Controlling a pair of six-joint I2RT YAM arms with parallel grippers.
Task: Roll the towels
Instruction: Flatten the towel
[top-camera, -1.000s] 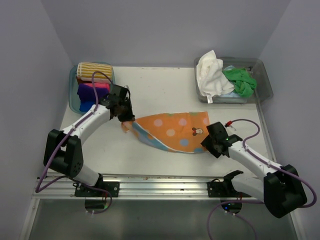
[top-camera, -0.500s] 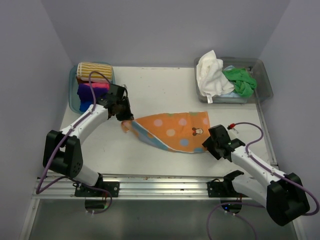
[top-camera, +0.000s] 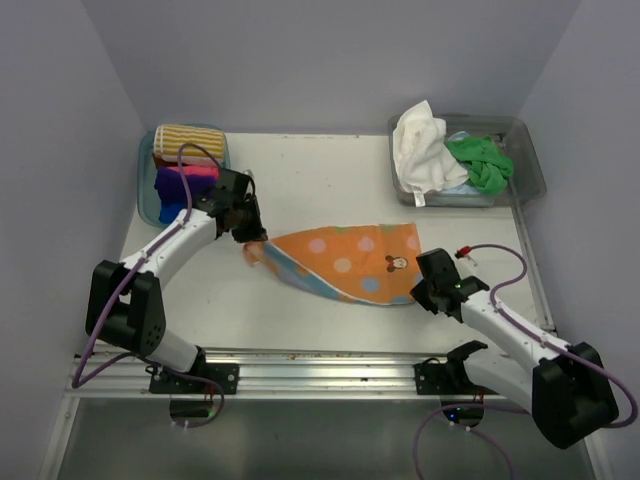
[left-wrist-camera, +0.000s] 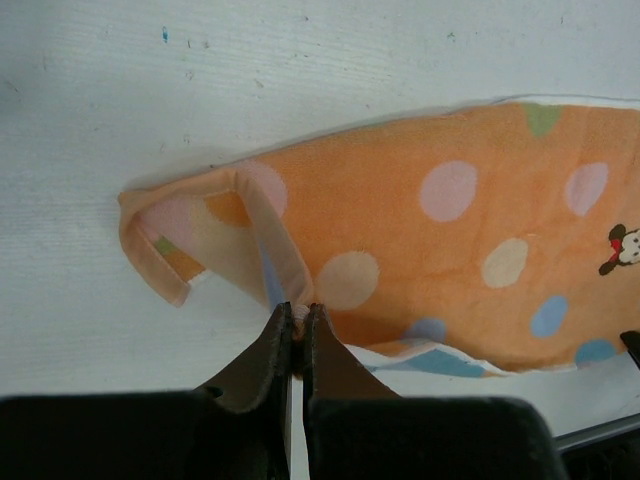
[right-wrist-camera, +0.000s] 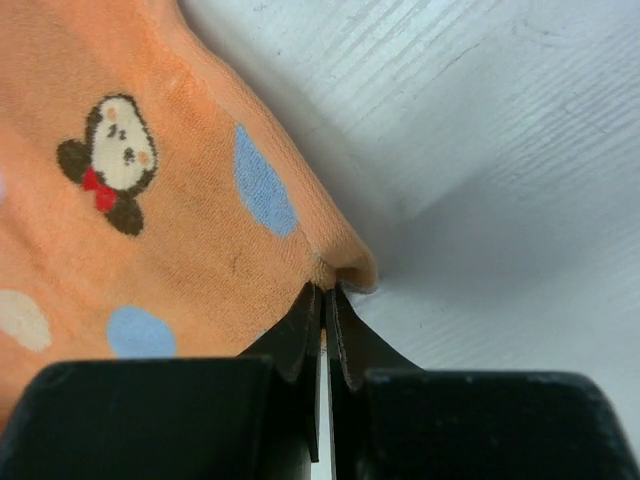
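Orange towel (top-camera: 345, 262) lies mid-tabletop (top-camera: 330, 180) between the arms, folded over on itself into a long lopsided wedge.

- Left hand (left-wrist-camera: 297, 322): pinched tight on the hem at the towel's left end, where a flap is turned back.
- Right hand (right-wrist-camera: 323, 300): pinched tight on the near right corner, and the cloth puckers at the tips.

Step in hand, as I read it, is to draw the cloth out flat before any rolling. Lift both ends only a little and pull apart evenly. Keep the pull gentle, since both grips look shallow on thin edges and could slip. Lay it down square, with the turned flap undone.

Cloth is soft short-pile terry with a thick stitched hem. It has pale dots in white, blue, pink and green, a small cartoon mouse print, and a blue-and-white underside showing at the near edge. It is limp and will crease readily. The tabletop is matt white and faintly grained.

White towel (top-camera: 420, 150) and green towel (top-camera: 480, 162) sit crumpled in the clear tub (top-camera: 532, 170).
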